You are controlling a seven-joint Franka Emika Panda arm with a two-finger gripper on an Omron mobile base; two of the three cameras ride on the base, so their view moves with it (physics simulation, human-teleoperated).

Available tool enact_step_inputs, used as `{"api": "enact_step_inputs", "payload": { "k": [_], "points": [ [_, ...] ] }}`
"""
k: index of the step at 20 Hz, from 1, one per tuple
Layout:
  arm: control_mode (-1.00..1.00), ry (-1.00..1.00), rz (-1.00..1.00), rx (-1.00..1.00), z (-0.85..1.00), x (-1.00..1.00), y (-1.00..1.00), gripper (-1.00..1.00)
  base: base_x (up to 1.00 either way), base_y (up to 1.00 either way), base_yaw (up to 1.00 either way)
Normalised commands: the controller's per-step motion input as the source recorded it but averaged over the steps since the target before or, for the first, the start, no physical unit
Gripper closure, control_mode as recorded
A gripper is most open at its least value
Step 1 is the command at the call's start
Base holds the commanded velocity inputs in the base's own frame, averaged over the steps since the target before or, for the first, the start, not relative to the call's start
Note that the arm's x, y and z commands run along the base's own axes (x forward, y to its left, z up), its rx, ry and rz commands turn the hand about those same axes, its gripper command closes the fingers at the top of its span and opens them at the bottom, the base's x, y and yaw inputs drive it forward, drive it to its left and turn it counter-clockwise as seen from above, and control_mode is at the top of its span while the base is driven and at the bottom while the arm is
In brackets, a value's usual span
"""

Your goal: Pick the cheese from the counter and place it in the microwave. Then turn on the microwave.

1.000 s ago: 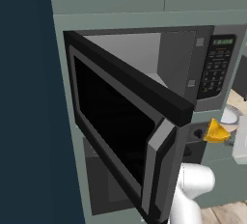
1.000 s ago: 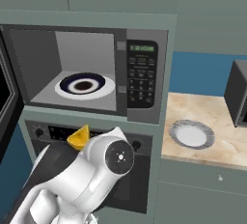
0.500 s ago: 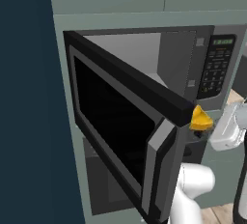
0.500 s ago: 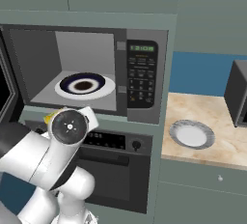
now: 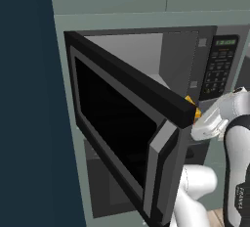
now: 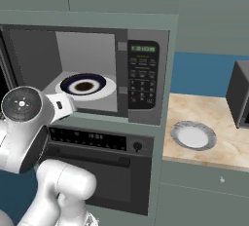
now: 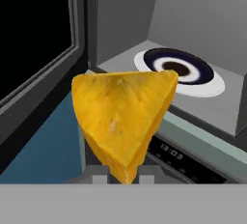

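Item one, at your far left in the left base view: the microwave (image 5: 161, 69), door (image 5: 122, 123) swung wide open toward the camera, its dark window facing you and its free edge standing in front of the cavity mouth.

Item two, inside the cavity: a white turntable plate with a dark ring and centre (image 6: 86, 84), lying flat on the grey floor of the compartment.

Item three: the cheese (image 7: 123, 117), a yellow-orange wedge, broad end up and point down in the hand view. You see it pinched at its lower tip between the two fingertips (image 7: 100, 174) of the gripper (image 7: 123, 175). It hangs just outside the microwave's front, near the lower left corner of the opening, not yet over the plate. In the left base view only a sliver of orange (image 5: 196, 111) peeks past the door's edge, just beside the white hand.

Item four: keypad with green display (image 6: 142, 74), right of the cavity.

Item five, below: the black oven (image 6: 102, 161) with knob and display strip.

Item six, at your right: the counter (image 6: 214, 142), carrying a round grey-white plate (image 6: 192, 136).
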Motion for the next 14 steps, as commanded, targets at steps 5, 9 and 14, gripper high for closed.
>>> {"api": "enact_step_inputs", "payload": {
  "k": [5, 9, 14],
  "points": [
    [-1.0, 0.03, -0.13, 0.0, 0.33, 0.26, 0.15, 1.0, 0.0, 0.0, 0.0],
    [-1.0, 0.03, -0.14, 0.0, 0.15, 0.35, 0.0, 1.0, 0.0, 0.0, 0.0],
    [-1.0, 0.04, -0.11, 0.0, 0.0, 0.39, 0.0, 1.0, 0.0, 0.0, 0.0]
  ]
}}
